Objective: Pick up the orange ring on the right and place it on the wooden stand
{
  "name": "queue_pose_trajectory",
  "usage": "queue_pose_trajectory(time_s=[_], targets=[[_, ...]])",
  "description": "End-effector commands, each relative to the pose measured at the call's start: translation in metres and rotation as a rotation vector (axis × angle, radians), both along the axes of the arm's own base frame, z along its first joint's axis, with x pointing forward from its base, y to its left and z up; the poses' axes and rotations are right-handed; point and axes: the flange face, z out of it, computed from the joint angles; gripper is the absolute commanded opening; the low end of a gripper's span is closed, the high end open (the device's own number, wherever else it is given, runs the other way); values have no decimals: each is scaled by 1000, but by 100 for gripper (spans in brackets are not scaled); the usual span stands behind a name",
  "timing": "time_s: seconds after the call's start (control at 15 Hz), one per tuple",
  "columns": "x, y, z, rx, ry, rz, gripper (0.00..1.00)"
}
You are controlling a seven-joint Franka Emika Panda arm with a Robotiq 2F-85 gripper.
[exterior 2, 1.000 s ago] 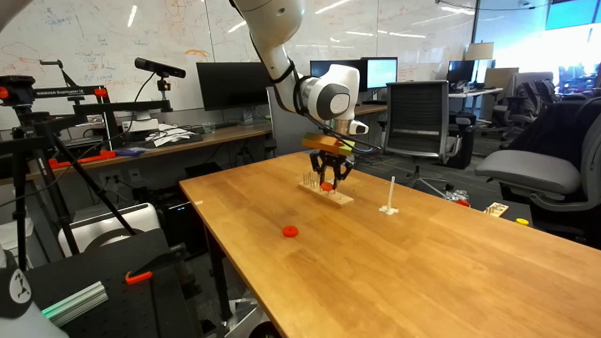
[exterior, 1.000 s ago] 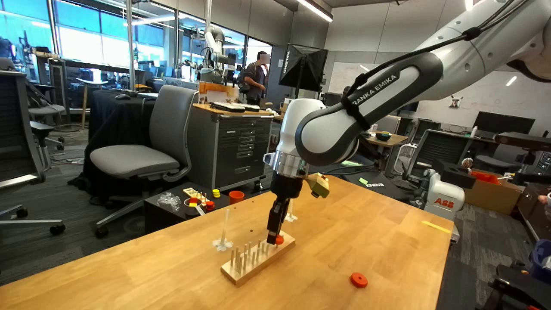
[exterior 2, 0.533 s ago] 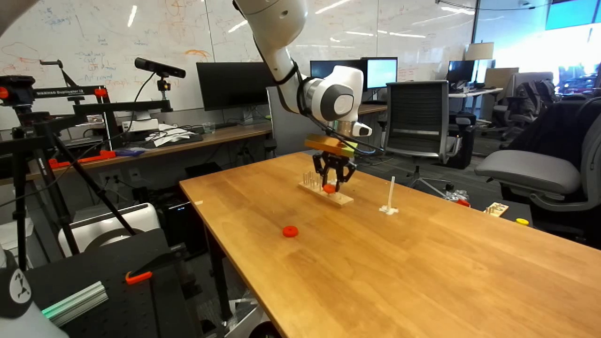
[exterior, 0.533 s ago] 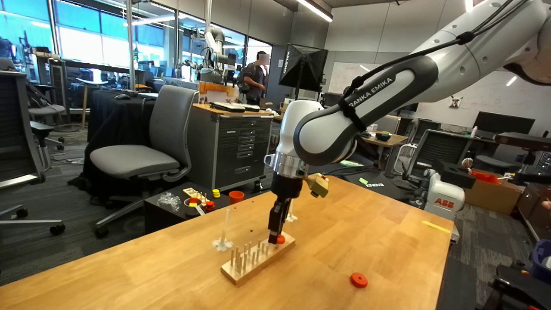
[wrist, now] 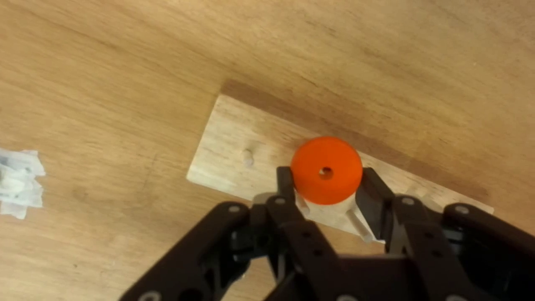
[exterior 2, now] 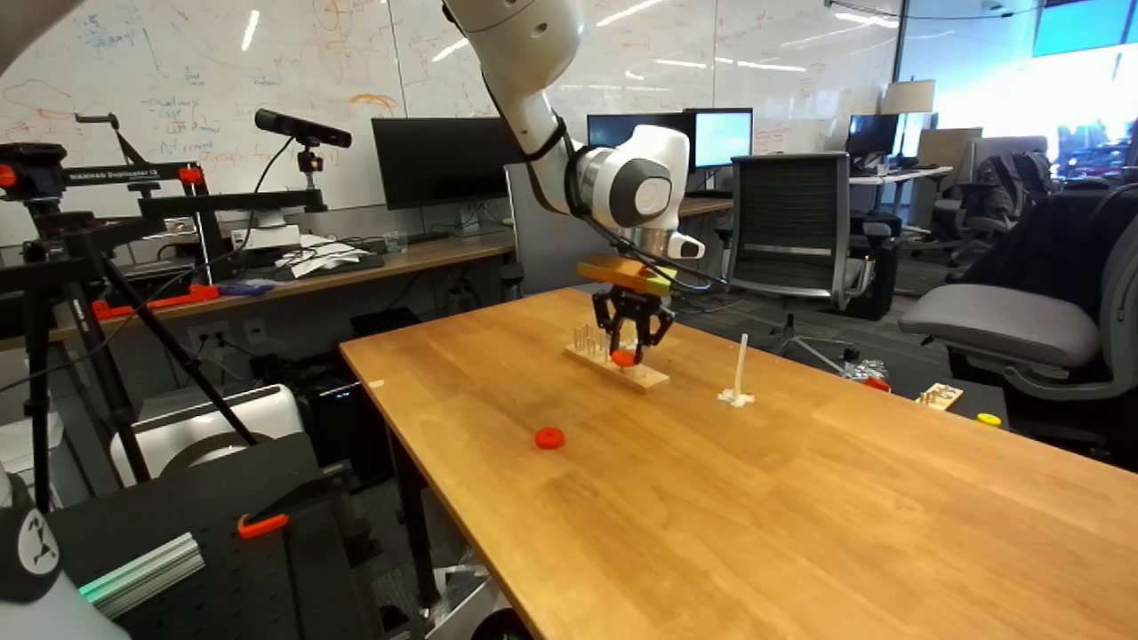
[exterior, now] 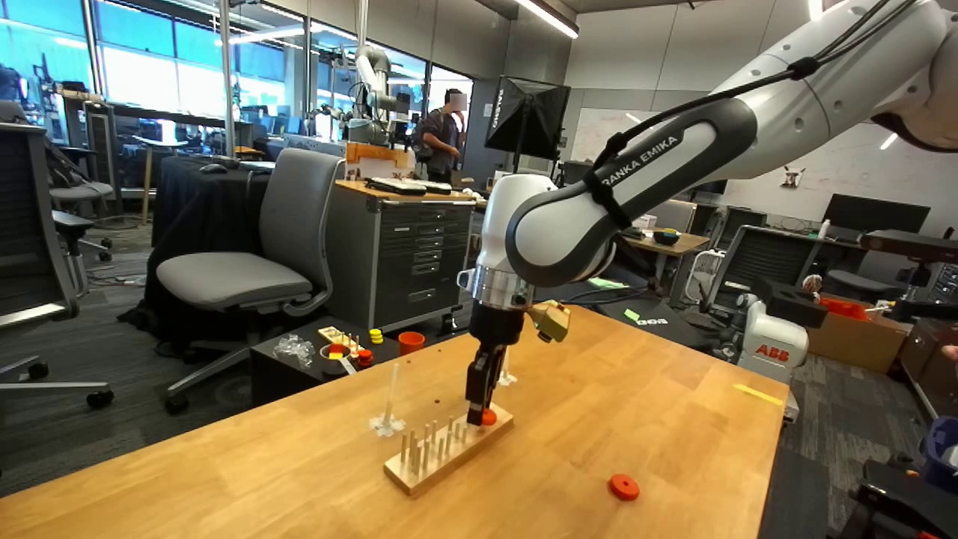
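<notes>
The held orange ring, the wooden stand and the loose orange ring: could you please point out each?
Held orange ring [wrist: 326,188]: wrist view, top face beside its hole.
Wooden stand [wrist: 267,138]: wrist view, bare top of its base.
Loose orange ring [exterior: 629,489]: in an exterior view, top face.

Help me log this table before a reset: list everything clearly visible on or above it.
wooden stand: 1, pale, on the table
pegs: several, pale, upright on the stand
orange ring: 1, orange, over the stand
loose ring: 1, orange, on the table
rods: 2, whitish, standing on white patches
strips: 2, yellow and pale, by table edges
hand: 1, black, closed on the orange ring
block: 1, orange and yellow, beside the hand
arm: 1, white and grey, above the table
</notes>
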Motion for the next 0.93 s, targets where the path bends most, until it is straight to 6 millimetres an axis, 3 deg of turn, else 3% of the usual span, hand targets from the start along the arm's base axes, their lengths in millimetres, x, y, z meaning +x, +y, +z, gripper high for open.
queue_pose_trajectory(time_s=[0.0,0.47,0.53,0.67,0.87], targets=[[2,12,-2,-27,4,6,18],[-1,18,-10,-34,15,7,18],[0,17,-9,-31,12,3,68],[0,15,-3,-24,7,4,74],[-3,12,21,13,-13,27,98]])
